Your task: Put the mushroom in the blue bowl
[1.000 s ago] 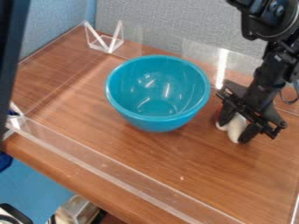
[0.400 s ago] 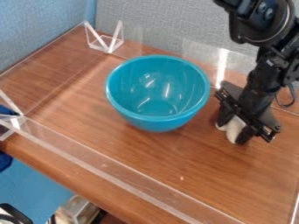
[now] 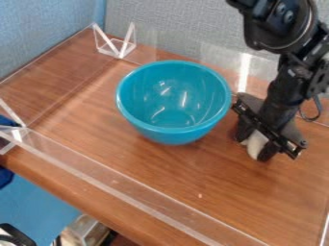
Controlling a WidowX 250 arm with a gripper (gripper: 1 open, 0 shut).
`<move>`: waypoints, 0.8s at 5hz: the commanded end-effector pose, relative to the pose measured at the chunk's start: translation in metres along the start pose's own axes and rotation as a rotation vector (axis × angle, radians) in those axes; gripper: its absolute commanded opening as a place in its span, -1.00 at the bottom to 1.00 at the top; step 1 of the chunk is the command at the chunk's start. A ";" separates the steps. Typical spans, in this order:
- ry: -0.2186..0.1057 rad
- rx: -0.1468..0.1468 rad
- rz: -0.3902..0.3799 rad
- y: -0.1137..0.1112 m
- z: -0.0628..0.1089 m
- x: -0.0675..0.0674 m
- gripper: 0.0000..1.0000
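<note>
The blue bowl stands upright on the wooden table, left of the arm, with nothing in it. My black gripper points almost straight down just right of the bowl, low over the tabletop. Between its fingers shows the cream-white stem of the mushroom, and the gripper is shut on it. The cap is hidden by the fingers. A small gap separates the gripper from the bowl's right rim.
A clear acrylic wall runs along the table's front and left edges. A clear triangular stand sits at the back left by the blue partition. Another clear panel stands behind the arm.
The gripper with the mushroom has shifted slightly left, nearer the bowl, and the arm's upper part has leaned further into the picture. The bowl has not moved.
</note>
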State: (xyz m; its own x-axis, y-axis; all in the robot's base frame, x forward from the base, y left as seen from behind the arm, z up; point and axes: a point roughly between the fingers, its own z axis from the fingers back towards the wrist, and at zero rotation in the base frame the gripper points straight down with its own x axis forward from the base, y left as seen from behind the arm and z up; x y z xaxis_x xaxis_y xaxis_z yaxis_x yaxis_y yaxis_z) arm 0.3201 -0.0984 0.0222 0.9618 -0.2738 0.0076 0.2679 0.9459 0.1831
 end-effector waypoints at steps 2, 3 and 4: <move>-0.033 0.016 0.061 0.004 0.032 -0.007 -1.00; -0.056 0.032 0.076 0.017 0.044 -0.007 -1.00; -0.079 0.052 0.137 0.036 0.059 -0.007 -1.00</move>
State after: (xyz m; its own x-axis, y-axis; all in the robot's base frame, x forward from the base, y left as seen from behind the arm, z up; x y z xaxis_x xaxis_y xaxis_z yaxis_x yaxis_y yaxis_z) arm 0.3115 -0.0726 0.0642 0.9861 -0.1616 0.0394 0.1479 0.9603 0.2367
